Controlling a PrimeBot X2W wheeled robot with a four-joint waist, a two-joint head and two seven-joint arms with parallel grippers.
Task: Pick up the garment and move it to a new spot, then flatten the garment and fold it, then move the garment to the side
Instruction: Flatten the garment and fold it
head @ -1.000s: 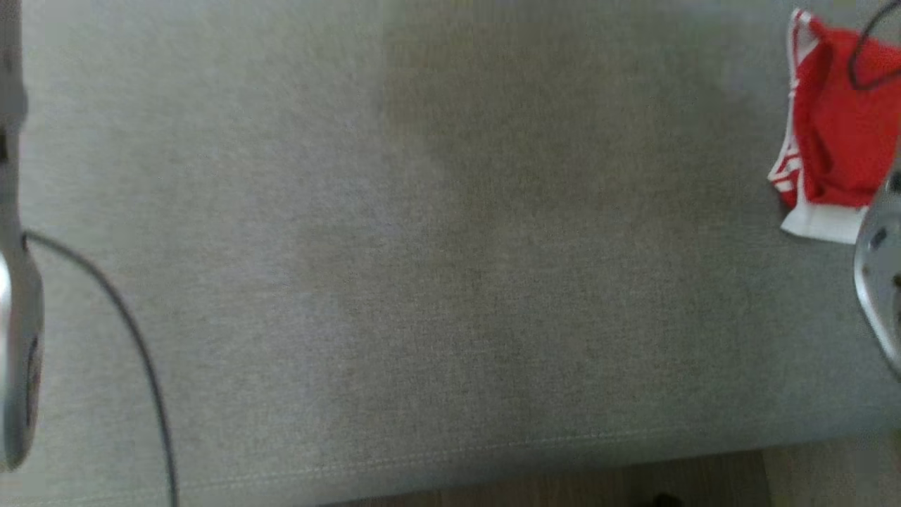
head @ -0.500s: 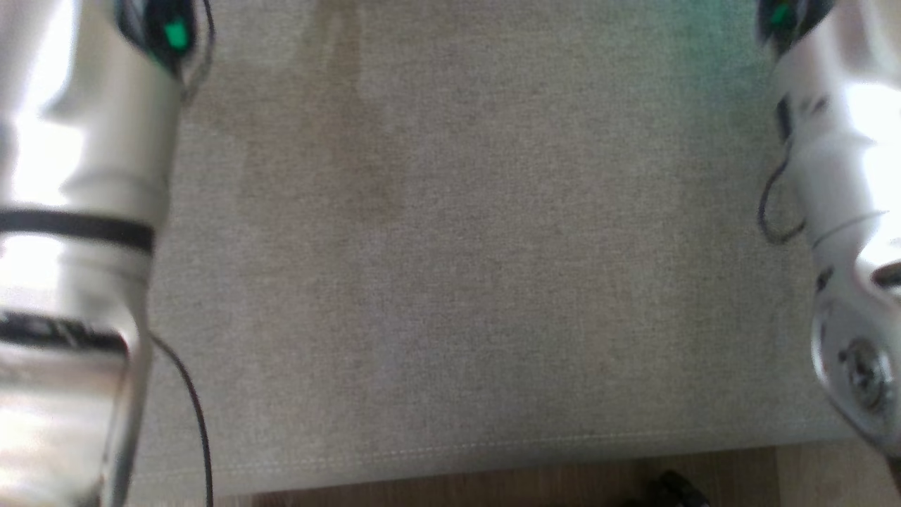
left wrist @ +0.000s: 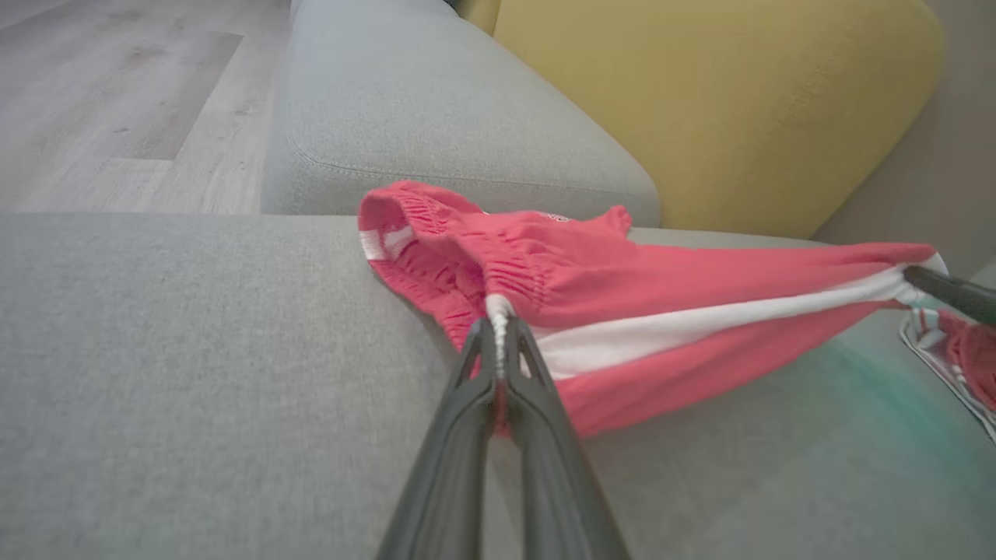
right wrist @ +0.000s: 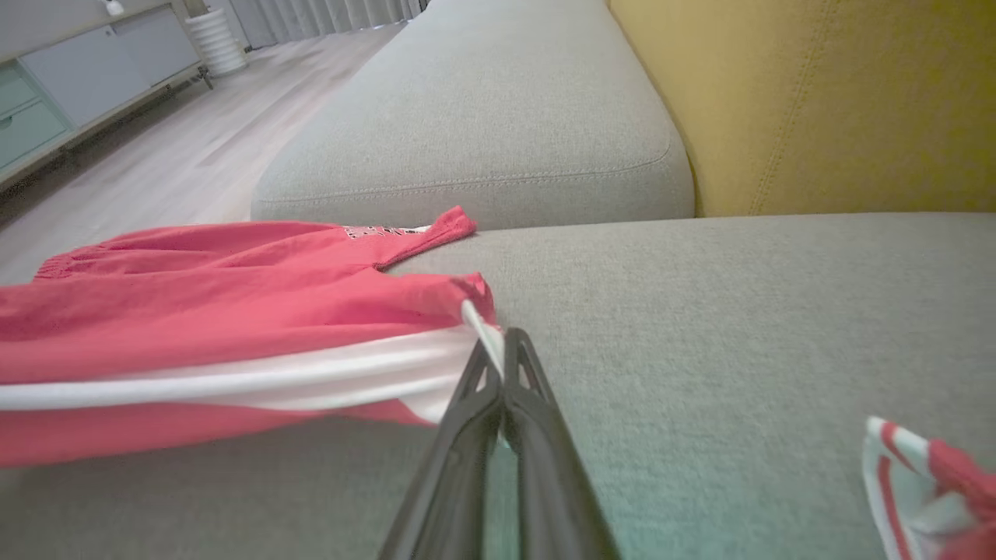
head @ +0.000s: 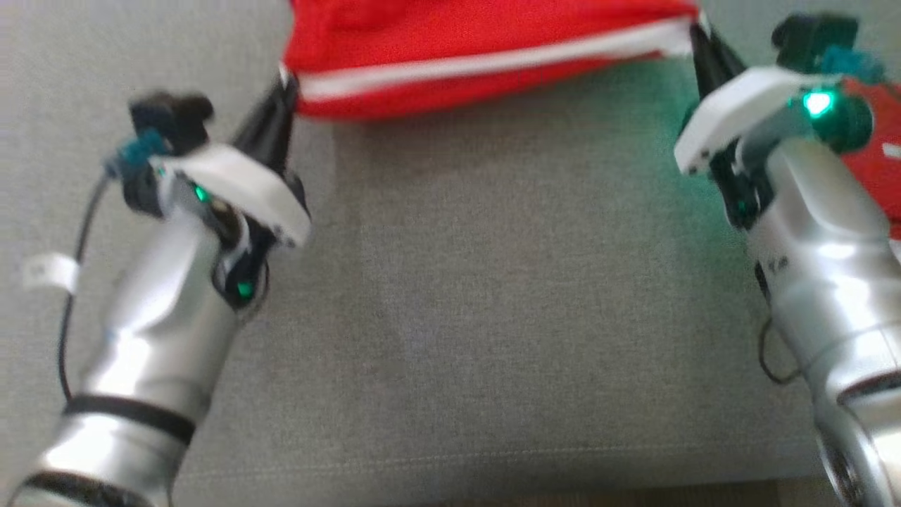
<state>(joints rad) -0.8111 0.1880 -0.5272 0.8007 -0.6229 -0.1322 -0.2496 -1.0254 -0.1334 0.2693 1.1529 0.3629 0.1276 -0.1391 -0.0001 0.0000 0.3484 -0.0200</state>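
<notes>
The garment [head: 479,49] is a pair of red shorts with a white side stripe, stretched taut between my two grippers just above the grey sofa seat [head: 493,282]. My left gripper [head: 285,105] is shut on its left end at the elastic waistband; the left wrist view shows the pinch [left wrist: 498,330] on the garment [left wrist: 661,311]. My right gripper [head: 698,41] is shut on the other end of the white stripe, seen close in the right wrist view [right wrist: 498,346] with the garment [right wrist: 194,327] trailing left. The far part of the garment rests on the seat.
A second red-and-white cloth [head: 880,162] lies on the seat behind my right arm, also the cloth [right wrist: 926,482]. A yellow back cushion [left wrist: 739,101] stands behind the seat. Another grey seat cushion [right wrist: 482,132] adjoins. Wooden floor [left wrist: 101,101] lies beyond, and the sofa's front edge [head: 450,465] runs near me.
The head view has swung, so the whole picture shifted. Earlier it held bare sofa and forearms; now both grippers and the garment stretched between them are in it.
</notes>
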